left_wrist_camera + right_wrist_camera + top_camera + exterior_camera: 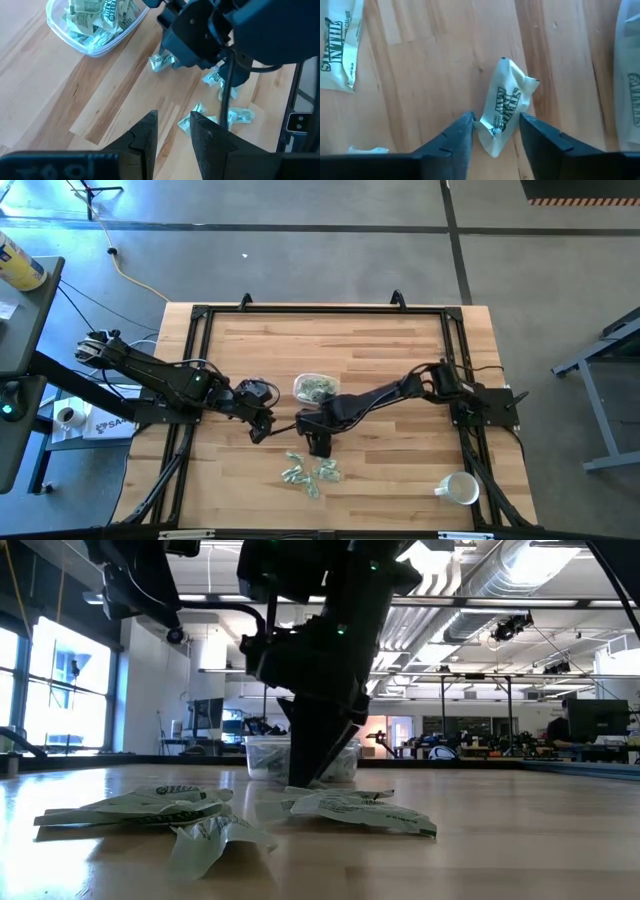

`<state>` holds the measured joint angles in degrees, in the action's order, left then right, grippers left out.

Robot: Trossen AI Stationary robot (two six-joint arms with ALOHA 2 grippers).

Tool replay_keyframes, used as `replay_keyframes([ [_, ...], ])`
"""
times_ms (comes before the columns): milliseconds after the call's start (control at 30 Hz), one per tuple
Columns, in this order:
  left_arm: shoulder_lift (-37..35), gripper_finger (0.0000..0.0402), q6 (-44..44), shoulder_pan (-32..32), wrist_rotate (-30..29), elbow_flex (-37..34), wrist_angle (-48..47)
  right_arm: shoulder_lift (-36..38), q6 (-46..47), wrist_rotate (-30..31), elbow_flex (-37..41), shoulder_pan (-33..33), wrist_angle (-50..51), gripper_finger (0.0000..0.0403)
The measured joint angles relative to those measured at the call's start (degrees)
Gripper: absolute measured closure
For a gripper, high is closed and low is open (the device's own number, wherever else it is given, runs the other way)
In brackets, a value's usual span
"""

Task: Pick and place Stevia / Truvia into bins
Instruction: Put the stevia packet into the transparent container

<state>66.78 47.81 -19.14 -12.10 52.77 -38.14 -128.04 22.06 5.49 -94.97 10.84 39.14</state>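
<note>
Your right gripper (495, 131) straddles a crumpled Stevia sachet (506, 104) on the table (400, 360), fingers spread, not pinching. Your left gripper (172, 132) hovers slightly parted near the clear bowl (316, 387).

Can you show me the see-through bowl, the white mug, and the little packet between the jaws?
Clear round plastic bowl (316, 387), high view, its rim.
White handled mug (461, 489), high view, its body.
Crumpled white-and-green paper sachet (506, 103), right wrist view, its printed middle.

Low view: right gripper (318, 775) blocks the middle of the clear bowl (262, 756); fingertip contact with the table not discernible.

Right wrist view: sachet (506, 107) between the fingers, lower end in view; grip uncertain. Another sachet (339, 47) cut by the frame edge.

High view: loose sachets (312, 471) too small to count.
</note>
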Motion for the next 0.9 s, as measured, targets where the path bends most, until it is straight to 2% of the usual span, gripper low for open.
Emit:
replay_keyframes([
  [100,0.00,0.0254,-0.02,0.00,0.00,0.00,-0.25,0.10,0.02,0.35,0.03,0.02,0.60,0.0300],
  [233,0.00,0.0254,-0.01,-0.01,-0.02,0.00,-0.74,0.50,-0.49,-0.02,0.04,0.06,1.32,0.0383],
  [267,0.00,0.0254,0.00,-0.02,-0.02,0.00,-0.86,0.86,-1.35,0.15,0.17,0.18,1.69,0.0392],
  [500,-0.76,0.0254,0.00,-0.02,-0.04,-0.02,-0.97,9.85,-2.08,7.13,0.27,-0.65,6.58,0.0398],
  [600,-2.55,0.0254,0.20,-0.02,-1.56,0.85,-0.95,13.08,-3.23,10.51,0.25,-3.39,7.30,0.0395],
  [667,-4.33,0.0254,0.19,-0.02,-3.40,1.59,-1.00,13.57,-5.71,10.51,0.25,-6.12,7.26,0.0399],
  [800,-7.79,0.0254,0.20,-0.02,-6.56,2.18,-1.06,11.47,-11.46,1.91,0.23,-11.66,5.20,0.0394],
  [900,-9.50,0.0254,0.30,-0.02,-6.57,2.17,-1.41,9.39,-13.48,-4.29,0.31,-13.82,3.96,0.0382],
])
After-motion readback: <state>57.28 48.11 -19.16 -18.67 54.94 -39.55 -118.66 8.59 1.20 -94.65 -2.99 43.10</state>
